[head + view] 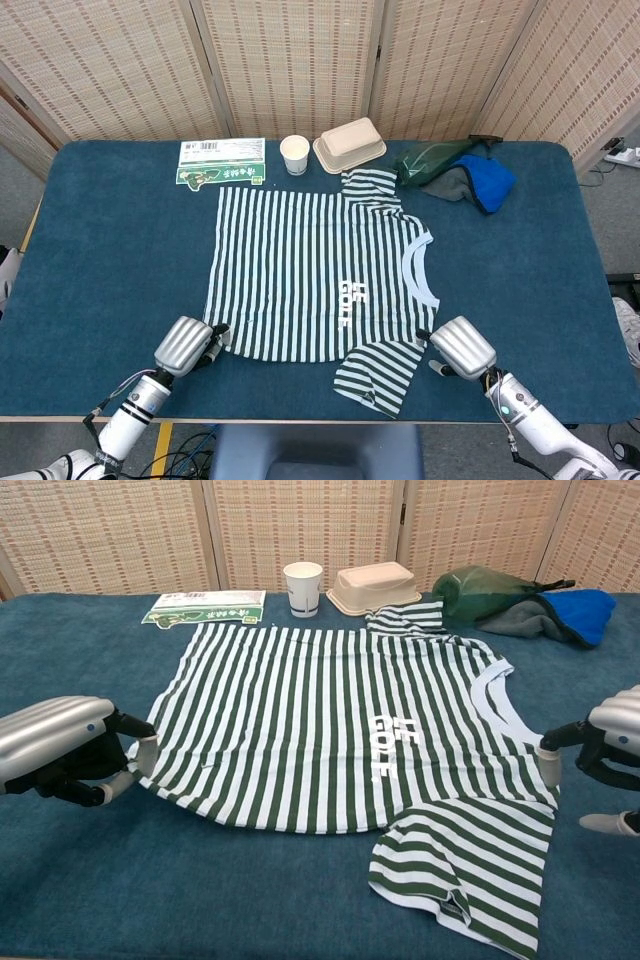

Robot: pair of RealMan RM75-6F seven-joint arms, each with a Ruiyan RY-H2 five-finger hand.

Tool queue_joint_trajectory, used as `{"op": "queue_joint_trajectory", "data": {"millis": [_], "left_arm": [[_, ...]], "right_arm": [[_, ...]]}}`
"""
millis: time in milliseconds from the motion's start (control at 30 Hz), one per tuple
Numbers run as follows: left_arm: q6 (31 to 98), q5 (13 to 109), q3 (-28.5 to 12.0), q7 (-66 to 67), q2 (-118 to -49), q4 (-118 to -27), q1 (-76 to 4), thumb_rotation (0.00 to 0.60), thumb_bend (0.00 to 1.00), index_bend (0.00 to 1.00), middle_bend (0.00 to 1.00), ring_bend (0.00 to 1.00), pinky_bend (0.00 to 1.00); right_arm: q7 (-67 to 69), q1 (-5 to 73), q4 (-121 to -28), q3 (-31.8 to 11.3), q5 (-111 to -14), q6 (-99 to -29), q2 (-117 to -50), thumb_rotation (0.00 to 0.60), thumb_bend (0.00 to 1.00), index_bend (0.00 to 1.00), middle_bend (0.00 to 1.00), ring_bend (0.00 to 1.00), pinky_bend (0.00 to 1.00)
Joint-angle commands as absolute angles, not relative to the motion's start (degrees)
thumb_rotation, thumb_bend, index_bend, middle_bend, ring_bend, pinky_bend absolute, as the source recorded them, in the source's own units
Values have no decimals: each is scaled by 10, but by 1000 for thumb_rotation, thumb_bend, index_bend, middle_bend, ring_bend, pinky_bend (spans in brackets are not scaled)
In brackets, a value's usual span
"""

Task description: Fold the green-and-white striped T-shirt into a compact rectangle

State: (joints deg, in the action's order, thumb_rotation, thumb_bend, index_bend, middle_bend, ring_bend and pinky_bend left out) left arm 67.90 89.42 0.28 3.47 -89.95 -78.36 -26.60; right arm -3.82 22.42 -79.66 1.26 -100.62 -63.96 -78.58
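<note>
The left robot hand (60,750) pinches the hem corner of the striped T-shirt (310,275), which lies flat mid-table (110,250). The right robot hand (462,347) sits at the shirt's shoulder edge with fingers curled; whether it grips cloth I cannot tell. Beyond the far sleeve stand a paper cup (294,154), contents unseen, a closed takeaway box (349,145), a booklet (221,161), and bundled green and blue cloths (460,175).
</note>
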Motion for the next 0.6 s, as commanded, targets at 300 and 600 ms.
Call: {"op": "queue_joint_trajectory", "data": {"millis": [300,600], "left_arm": [[676,891,1,33,-902,-782,-269,600,559,620,1000,947,1000],[672,887,1,37,-901,-784,-270,600,559,620,1000,947,1000]], "right_arm": [[-47,253,-746,20,-992,-610,-817,600,217,461,894,1000,1000],[-47,272,-723,26,-986,-595,-838,600,230,461,893,1000,1000]]}}
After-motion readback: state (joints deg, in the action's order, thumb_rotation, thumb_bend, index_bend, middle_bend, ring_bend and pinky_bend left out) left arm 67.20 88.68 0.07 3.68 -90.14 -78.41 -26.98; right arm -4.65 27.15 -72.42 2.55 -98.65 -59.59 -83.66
